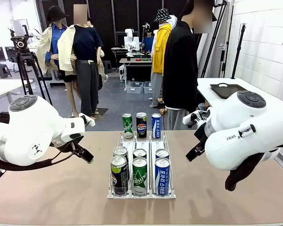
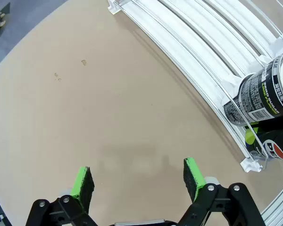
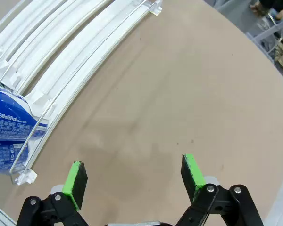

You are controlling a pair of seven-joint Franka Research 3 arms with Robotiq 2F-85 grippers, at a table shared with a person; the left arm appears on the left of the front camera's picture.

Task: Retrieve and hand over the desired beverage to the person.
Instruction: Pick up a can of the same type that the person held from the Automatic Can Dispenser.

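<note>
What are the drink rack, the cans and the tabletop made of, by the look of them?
The rack looks like glossy white and clear plastic, with thin metal wire guards at its front. The cans seem printed aluminium: shiny silver tops with pull tabs. The tabletop looks like matt tan laminate or fibreboard, smooth and grainless; which one, I cannot tell.

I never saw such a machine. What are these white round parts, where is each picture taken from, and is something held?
They are robot arms, the left arm and the right arm, at a table. The wide picture looks from between them across the table to the person in a black jacket. The other two come from wrist cameras, looking along each green-tipped hand: the left hand and the right hand. Both hands are open and hold nothing. On the table stands a white rack with nine drink cans in three lanes.
</note>
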